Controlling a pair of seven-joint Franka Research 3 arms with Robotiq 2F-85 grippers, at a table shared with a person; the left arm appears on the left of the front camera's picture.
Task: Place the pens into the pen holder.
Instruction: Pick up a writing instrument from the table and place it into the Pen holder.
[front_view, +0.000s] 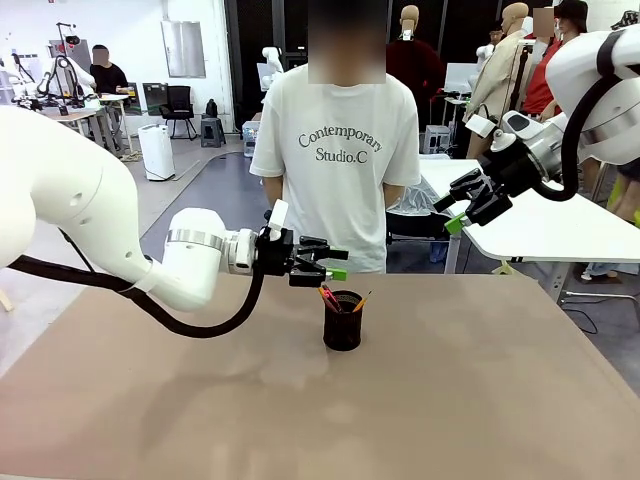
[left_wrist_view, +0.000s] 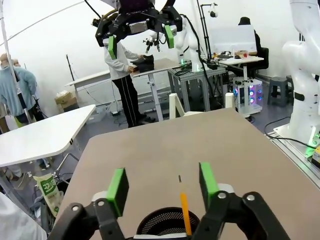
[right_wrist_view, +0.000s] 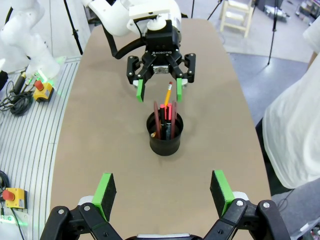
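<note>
Left claw (front_view: 335, 267): open, empty, just above cup (front_view: 342, 320).
Pencil (right_wrist_view: 168, 95): upright in cup, between fingers.
Right claw (front_view: 462, 207): open, empty, far.

Black wire-mesh pen holder (right_wrist_view: 165, 135) – metal, matt tan table (front_view: 480, 400), glossy white plastic arms.

Holder (left_wrist_view: 167, 226): in your left wrist view the bottom edge cuts it off; you see just the mesh rim, low centre.
Pencil (left_wrist_view: 185, 214): its lower end is hidden inside the holder.
Pens (right_wrist_view: 165, 120): in your right wrist view their lower halves sit hidden in the holder, mid-frame.
Right gripper (right_wrist_view: 162, 192): its body is cut by the bottom edge.
Person (right_wrist_view: 295, 135): cropped at the right edge.
</note>
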